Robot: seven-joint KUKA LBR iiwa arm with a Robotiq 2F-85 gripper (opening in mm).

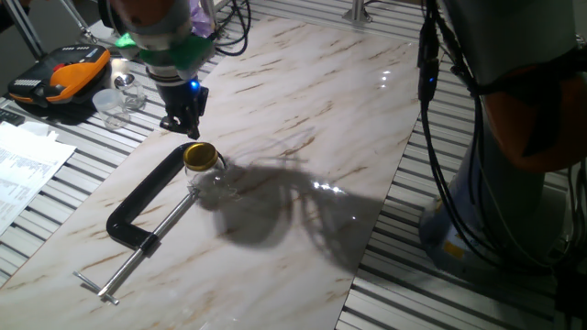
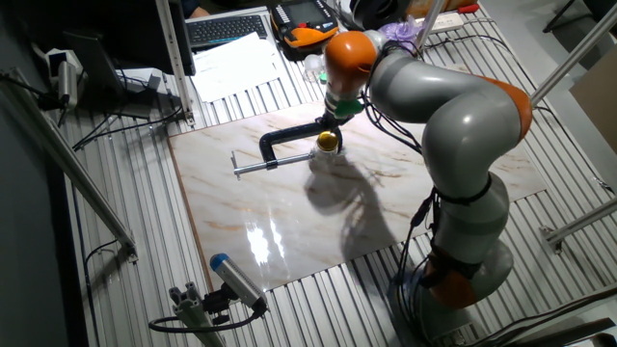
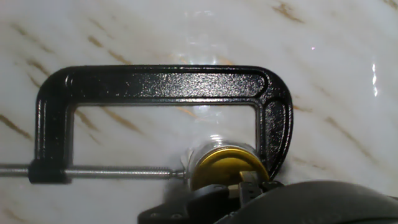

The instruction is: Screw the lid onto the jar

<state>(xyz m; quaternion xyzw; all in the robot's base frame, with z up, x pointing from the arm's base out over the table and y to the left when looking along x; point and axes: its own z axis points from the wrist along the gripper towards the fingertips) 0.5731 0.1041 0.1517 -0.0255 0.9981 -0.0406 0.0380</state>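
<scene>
- One gripper (image 1: 186,126), black, hanging just above and slightly far-left of the lid (image 1: 199,154); clear air between fingertips and lid in one fixed view.
- Fingers close together at the tips, pinching nothing; whether fully pressed together cannot be told.
- In the hand view, only a dark part of the gripper (image 3: 245,190) along the bottom edge, overlapping the lid's near rim (image 3: 227,168).
- Blue light glowing on the wrist above the fingers, green housing above that.
- Gold lid seated on top of the jar (image 1: 205,176), covering its mouth; how far screwed down cannot be told.
- Clear glass jar upright on the marble board (image 1: 303,110), held inside the clamp (image 1: 147,203) between the screw tip and the fixed end.
- Black C-clamp lying flat on the board, frame on the jar's far-left side, silver screw rod (image 1: 147,247) running away from the jar to a crossbar handle at the near-left edge.
- Same group in the other fixed view: lid (image 2: 329,141) under the arm's orange wrist, clamp (image 2: 280,145) to its left.
- Farther out at far left, off the board: clear cups (image 1: 117,99), an orange-black case (image 1: 60,75), printed papers (image 1: 26,165) on the slatted table (image 1: 459,293).
</scene>
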